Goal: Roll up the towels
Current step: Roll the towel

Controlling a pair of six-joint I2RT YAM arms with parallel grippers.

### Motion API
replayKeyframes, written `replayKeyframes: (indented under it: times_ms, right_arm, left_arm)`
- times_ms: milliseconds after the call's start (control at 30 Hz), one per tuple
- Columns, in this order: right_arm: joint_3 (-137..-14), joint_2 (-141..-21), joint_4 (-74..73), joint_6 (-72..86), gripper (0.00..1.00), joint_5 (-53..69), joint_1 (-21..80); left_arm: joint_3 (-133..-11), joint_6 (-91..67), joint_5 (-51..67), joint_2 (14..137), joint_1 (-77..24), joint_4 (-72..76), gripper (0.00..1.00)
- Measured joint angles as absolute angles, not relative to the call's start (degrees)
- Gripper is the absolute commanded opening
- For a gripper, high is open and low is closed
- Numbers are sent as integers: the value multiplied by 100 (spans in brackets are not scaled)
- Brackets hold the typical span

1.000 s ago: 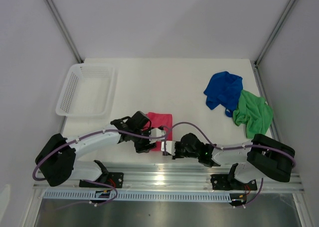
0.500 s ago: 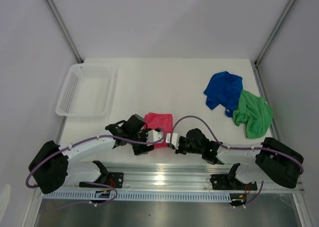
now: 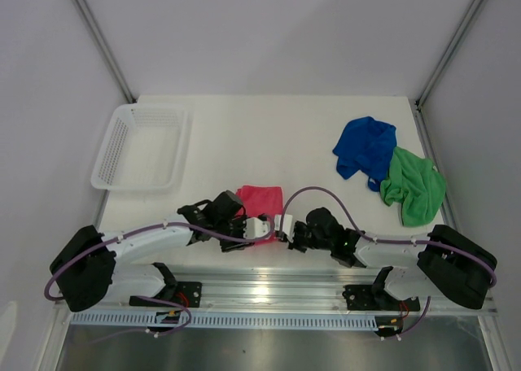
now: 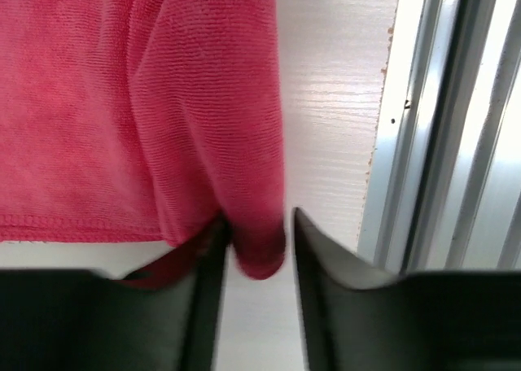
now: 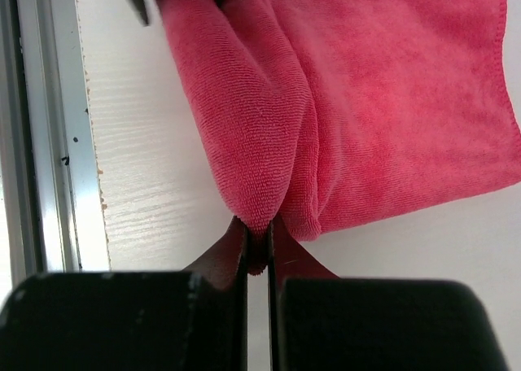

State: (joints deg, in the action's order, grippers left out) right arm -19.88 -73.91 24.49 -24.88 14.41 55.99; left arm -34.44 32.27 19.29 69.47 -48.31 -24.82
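A: Where's the small pink-red microfibre towel (image 3: 260,200)?

B: On the white counter (image 3: 269,135), at its near edge, between the two arms. Most of it lies flat. The near side is gathered up into a thick fold that runs beside the aluminium rail (image 4: 440,143).

A: And the right jaws?

B: Closed tight on one end of that fold. The wrist view shows the cloth (image 5: 391,102) pinched between the two black fingers (image 5: 228,257), with no gap.

A: The left jaws?

B: They stand apart on either side of the fold's other end (image 4: 260,249). One finger touches the cloth, and a sliver of counter shows by the other (so open around it, not clamped).

A: The other towels?

B: The royal blue cloth (image 3: 365,146) and the bright green one (image 3: 415,185) lie crumpled at the far right, touching — the green one is nearer the arms. Both are well apart from the pink one.

A: Anything else?

B: A white plastic mesh basket (image 3: 110,147) sits at the far left.
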Motion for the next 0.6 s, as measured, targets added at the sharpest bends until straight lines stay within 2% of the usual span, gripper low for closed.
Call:
replayKeyframes:
  times_ms: [33,67,133,400,600]
  right_arm:
    - [-1988,-7391,2434,-2482,0,1452,5586]
    - [-1988,-7391,2416,-2469,0,1472,5572]
    - [-1988,-7391,2397,-2443,0,1527,5564]
    - [-2167,-7150,1699,-2414,0,1916,5548]
    - [-2561,-6949,829,-2414,0,2401,5548]
  left_arm:
    - [-3444,3245,1896,6982,-4838,-2458,24]
    - [-3444,3238,1857,7006,-4840,-2447,9]
    - [-3444,3264,1774,7035,-4845,-2436,1]
    - [-3457,3365,1715,6877,-4853,-2585,1]
    - [-3747,3573,1981,6735,-4864,-3304,1]
